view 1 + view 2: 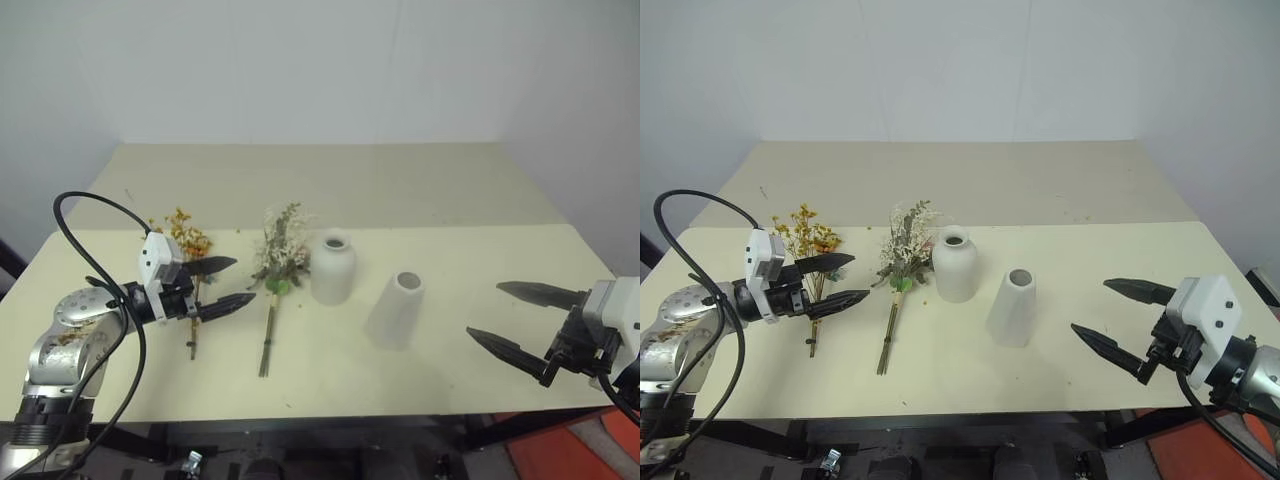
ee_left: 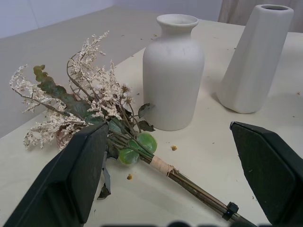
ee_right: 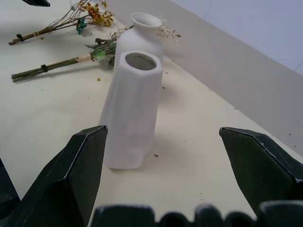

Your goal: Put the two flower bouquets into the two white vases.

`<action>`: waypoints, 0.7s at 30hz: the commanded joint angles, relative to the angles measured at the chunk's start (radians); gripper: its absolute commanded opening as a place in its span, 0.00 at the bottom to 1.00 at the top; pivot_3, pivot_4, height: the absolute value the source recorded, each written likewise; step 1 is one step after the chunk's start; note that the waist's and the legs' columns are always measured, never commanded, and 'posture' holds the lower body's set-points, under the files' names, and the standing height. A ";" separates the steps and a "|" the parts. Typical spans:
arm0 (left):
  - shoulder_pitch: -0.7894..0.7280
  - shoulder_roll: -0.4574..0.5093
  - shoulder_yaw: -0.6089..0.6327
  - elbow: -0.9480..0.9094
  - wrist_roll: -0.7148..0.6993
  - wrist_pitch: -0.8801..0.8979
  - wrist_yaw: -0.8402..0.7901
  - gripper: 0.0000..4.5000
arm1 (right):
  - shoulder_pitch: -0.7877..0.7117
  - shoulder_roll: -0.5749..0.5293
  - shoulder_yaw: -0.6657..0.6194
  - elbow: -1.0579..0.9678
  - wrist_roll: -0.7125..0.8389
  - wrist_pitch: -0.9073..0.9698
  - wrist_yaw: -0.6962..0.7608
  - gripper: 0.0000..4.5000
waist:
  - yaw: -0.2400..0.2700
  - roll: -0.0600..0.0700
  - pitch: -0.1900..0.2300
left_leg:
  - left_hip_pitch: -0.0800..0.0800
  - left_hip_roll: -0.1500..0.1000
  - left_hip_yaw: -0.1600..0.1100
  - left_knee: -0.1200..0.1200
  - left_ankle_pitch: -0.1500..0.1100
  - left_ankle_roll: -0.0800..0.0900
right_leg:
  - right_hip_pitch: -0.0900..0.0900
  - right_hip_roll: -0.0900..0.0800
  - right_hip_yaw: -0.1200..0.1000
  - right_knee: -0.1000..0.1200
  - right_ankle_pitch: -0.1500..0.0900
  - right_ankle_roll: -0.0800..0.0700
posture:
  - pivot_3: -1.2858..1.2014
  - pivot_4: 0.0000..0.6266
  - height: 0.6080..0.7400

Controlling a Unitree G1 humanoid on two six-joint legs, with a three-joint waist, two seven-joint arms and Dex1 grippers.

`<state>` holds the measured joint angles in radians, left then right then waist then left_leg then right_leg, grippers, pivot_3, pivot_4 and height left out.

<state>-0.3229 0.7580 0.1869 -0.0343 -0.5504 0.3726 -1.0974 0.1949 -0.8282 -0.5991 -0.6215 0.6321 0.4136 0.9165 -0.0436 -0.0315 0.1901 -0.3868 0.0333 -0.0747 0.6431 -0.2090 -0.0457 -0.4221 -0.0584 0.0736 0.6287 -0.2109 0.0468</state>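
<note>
Left wrist view shows crumbs on the table (image 2: 199, 156) beside the large bouquet (image 2: 94, 118); both grippers (image 1: 225, 285) (image 1: 1120, 320) gape wide, empty; walls white.

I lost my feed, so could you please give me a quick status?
Left pincer and right pincer open, empty. Both bouquets flat on table, both vases upright, unfilled. Nothing obstructing.

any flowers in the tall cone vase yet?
No. In the right wrist view the mouth of the tall cone vase is empty, and both bouquets, the larger and the yellow-orange, lie flat on the table.
</note>
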 commanded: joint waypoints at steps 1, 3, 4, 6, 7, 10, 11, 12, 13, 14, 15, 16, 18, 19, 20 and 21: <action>-0.009 0.010 0.029 -0.038 0.000 -0.008 0.025 0.99 | -0.050 -0.019 0.016 0.034 0.005 -0.035 0.020 0.99 | 0.000 0.000 0.000 | 0.000 0.000 0.000 0.000 0.000 0.000 | 0.000 0.000 0.000 0.000 0.000 0.000 | 0.52 0.24 1.00; 0.013 0.030 0.050 -0.059 -0.005 -0.004 0.026 0.99 | -0.069 -0.024 0.034 0.064 0.006 -0.043 0.045 0.99 | -0.001 0.000 0.000 | 0.000 0.000 0.000 0.000 0.000 0.000 | 0.000 0.000 0.000 0.000 0.000 0.000 | 0.52 0.24 1.00; 0.021 0.039 0.060 -0.066 -0.008 -0.001 0.026 0.99 | -0.077 -0.026 0.040 0.073 0.008 -0.044 0.054 0.99 | -0.001 0.000 0.000 | 0.000 0.000 0.000 0.000 0.000 0.000 | 0.000 0.000 0.000 0.000 0.000 0.000 | 0.52 0.24 1.00; 0.041 0.060 0.095 -0.093 -0.015 0.003 0.037 0.99 | -0.083 -0.040 0.055 0.092 0.008 -0.050 0.095 0.99 | -0.001 0.000 0.000 | -0.001 0.000 0.000 0.000 0.000 0.000 | -0.001 0.000 0.000 0.000 0.000 0.000 | 0.52 0.24 1.00; 0.055 0.068 0.112 -0.110 -0.016 0.008 0.049 0.99 | -0.088 -0.047 0.061 0.106 0.010 -0.053 0.115 0.99 | -0.001 0.000 0.000 | -0.001 0.000 0.000 0.000 0.000 0.000 | -0.001 0.000 0.000 0.000 0.000 0.000 | 0.52 0.24 1.00; 0.101 0.098 0.148 -0.168 -0.010 0.067 0.107 0.99 | -0.116 -0.066 0.073 0.145 0.010 -0.059 0.146 0.99 | 0.000 0.000 0.000 | -0.001 0.000 0.000 0.000 0.000 0.000 | -0.001 0.000 0.000 0.000 0.000 0.000 | 0.52 0.24 1.00; 0.119 0.117 0.155 -0.188 0.001 0.104 0.132 0.99 | -0.133 -0.072 0.077 0.155 0.013 -0.057 0.151 0.99 | 0.000 0.000 0.000 | 0.000 0.000 0.000 0.000 0.000 0.000 | -0.001 0.000 0.000 0.000 0.000 0.000 | 0.52 0.24 1.00; 0.140 0.136 0.162 -0.208 0.014 0.134 0.155 0.99 | -0.152 -0.078 0.081 0.169 0.017 -0.056 0.158 0.99 | -0.001 0.000 0.000 | 0.000 0.000 0.000 0.000 0.000 0.000 | 0.000 0.000 0.000 0.000 0.000 -0.001 | 0.52 0.24 1.00; 0.160 0.157 0.169 -0.230 0.024 0.182 0.186 0.99 | -0.173 -0.085 0.089 0.182 0.019 -0.055 0.165 0.99 | -0.002 0.000 0.000 | 0.000 0.000 0.000 0.000 0.000 0.000 | 0.000 0.000 0.000 0.000 -0.001 -0.001 | 0.52 0.24 1.00; 0.175 0.175 0.171 -0.249 0.036 0.227 0.220 0.99 | -0.192 -0.090 0.100 0.195 0.018 -0.056 0.173 0.99 | -0.003 0.000 0.000 | 0.000 0.000 0.000 0.000 0.000 0.000 | 0.000 0.000 0.000 0.000 -0.001 -0.001 | 0.52 0.24 1.00; 0.185 0.192 0.170 -0.266 0.048 0.277 0.257 0.99 | -0.210 -0.096 0.112 0.207 0.015 -0.058 0.182 0.99 | -0.004 0.000 0.000 | 0.000 0.000 0.000 0.000 0.000 0.000 | -0.001 0.000 0.000 0.000 -0.001 -0.001 | 0.52 0.24 1.00; 0.186 0.201 0.168 -0.281 0.052 0.328 0.294 0.99 | -0.226 -0.101 0.125 0.218 0.011 -0.060 0.190 0.99 | -0.002 0.000 0.000 | 0.000 0.000 0.000 0.000 0.000 0.000 | -0.001 0.000 0.000 0.000 -0.001 -0.001 | 0.52 0.24 1.00; 0.157 0.216 0.141 -0.302 0.058 0.469 0.377 0.99 | -0.256 -0.106 0.148 0.232 0.009 -0.062 0.203 0.99 | -0.001 0.000 0.000 | 0.000 0.000 0.000 0.000 0.000 0.000 | -0.001 0.000 0.000 0.000 -0.001 -0.001 | 0.52 0.24 1.00; 0.133 0.221 0.118 -0.306 0.063 0.541 0.416 0.99 | -0.269 -0.106 0.157 0.235 0.008 -0.062 0.206 0.99 | 0.001 0.000 0.000 | 0.000 0.000 0.000 0.000 0.000 0.000 | -0.001 0.000 0.000 0.000 -0.001 -0.001 | 0.52 0.24 1.00; 0.102 0.226 0.085 -0.305 0.070 0.619 0.452 0.99 | -0.281 -0.107 0.165 0.238 0.007 -0.062 0.208 0.99 | 0.004 0.000 0.000 | 0.000 0.000 0.000 0.000 0.000 0.000 | -0.001 0.000 0.000 0.000 -0.001 -0.001 | 0.52 0.24 1.00; 0.059 0.220 0.049 -0.294 0.075 0.697 0.487 0.99 | -0.295 -0.107 0.174 0.242 0.007 -0.062 0.211 0.99 | 0.005 0.000 0.000 | 0.000 0.000 0.000 0.000 0.000 0.000 | -0.001 0.000 0.000 0.000 0.000 0.000 | 0.52 0.24 1.00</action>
<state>-0.2183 0.9643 0.2689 -0.3053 -0.4915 0.9634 -0.6690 -0.0784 -0.9180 -0.4191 -0.3741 0.6319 0.3745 1.1185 -0.0386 -0.0320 0.1905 -0.3872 0.0331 -0.0754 0.6430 -0.2090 -0.0456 -0.4228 -0.0585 0.0729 0.6288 -0.2109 0.0471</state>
